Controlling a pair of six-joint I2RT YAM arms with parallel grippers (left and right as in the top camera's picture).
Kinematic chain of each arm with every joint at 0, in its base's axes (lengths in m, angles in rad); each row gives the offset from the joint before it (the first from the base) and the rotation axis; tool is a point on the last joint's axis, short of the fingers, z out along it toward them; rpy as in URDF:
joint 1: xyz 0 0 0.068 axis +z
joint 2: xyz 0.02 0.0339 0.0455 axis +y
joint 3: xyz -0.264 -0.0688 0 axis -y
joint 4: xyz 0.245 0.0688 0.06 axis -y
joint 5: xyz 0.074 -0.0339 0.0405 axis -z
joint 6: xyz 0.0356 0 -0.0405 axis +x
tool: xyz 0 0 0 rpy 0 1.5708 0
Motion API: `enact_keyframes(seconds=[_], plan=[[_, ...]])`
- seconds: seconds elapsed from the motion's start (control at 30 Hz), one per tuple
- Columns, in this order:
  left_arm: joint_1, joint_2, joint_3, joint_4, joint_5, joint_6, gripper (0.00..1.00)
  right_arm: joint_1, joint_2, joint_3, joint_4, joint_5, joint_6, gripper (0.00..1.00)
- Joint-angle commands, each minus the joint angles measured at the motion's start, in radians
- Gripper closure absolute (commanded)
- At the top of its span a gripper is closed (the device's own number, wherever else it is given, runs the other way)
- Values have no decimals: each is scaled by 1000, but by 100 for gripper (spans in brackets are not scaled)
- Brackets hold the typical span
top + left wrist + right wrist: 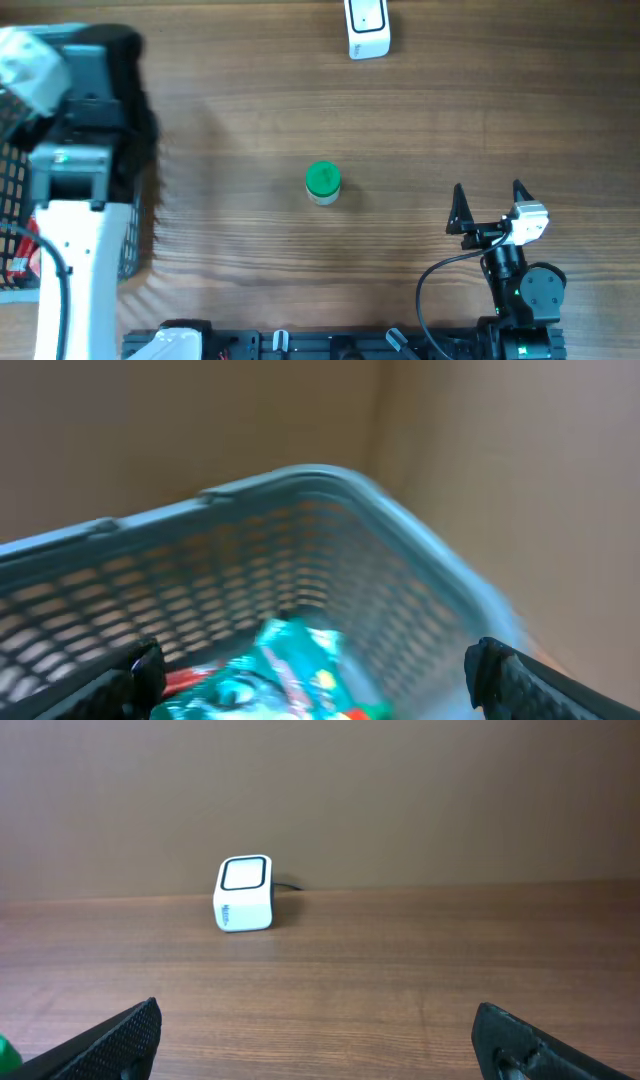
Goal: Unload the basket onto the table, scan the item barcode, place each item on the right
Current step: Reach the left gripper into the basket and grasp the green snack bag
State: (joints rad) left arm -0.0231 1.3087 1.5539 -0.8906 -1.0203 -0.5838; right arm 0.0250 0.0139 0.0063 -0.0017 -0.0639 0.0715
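Observation:
The white barcode scanner [367, 28] stands at the table's far edge; in the right wrist view the scanner [244, 893] sits ahead and left of centre. A small green-lidded jar [322, 183] stands upright mid-table. My left arm [75, 150] reaches over the basket [15, 190] at the left. My left gripper [318, 670] is open above a teal packet [290, 660] lying inside the basket, its fingers apart from it. My right gripper [488, 195] rests open and empty near the front right, well right of the jar.
The basket's pale blue mesh wall and rim [330, 480] curve around the left gripper. Red packaging [20, 262] shows in the basket beside the arm. A sliver of the green jar [3, 1045] sits at the left edge of the right wrist view.

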Motion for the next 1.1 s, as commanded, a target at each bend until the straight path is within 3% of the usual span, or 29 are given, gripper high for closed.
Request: enact_keyframes(seconds=[0.0,0.07,0.13,0.17,0.23,0.33,0.4,0.47,0.53,0.63,0.9,1.07], plan=[[240,-11,10,-6,262,4,0,-4,0,-1,4,-13,10,0],[391,-6,10,-21,494,5,0,-4,0,-1,4,-13,10,0],[499,10,10,-40,621,6,0,-4,0,-1,4,-13,10,0],[547,23,8,-50,665,48,0,-4,0,-1,4,-13,10,0],[620,71,3,-73,787,248,0,-4,0,-1,4,-13,10,0],[647,144,2,-92,905,348,0,-4,0,-1,4,-13,10,0],[648,200,2,-101,904,418,0,-4,0,-1,4,-13,10,0],[650,247,2,-107,872,423,0,-4,0,-1,4,-13,10,0],[659,298,2,-140,723,419,0,-4,0,-1,4,-13,10,0],[668,391,2,-160,709,422,0,-4,0,-1,4,-13,10,0],[668,624,2,-105,852,892,0,-4,0,-1,4,-13,10,0],[691,709,2,-80,852,921,0,-4,0,-1,4,-13,10,0]])
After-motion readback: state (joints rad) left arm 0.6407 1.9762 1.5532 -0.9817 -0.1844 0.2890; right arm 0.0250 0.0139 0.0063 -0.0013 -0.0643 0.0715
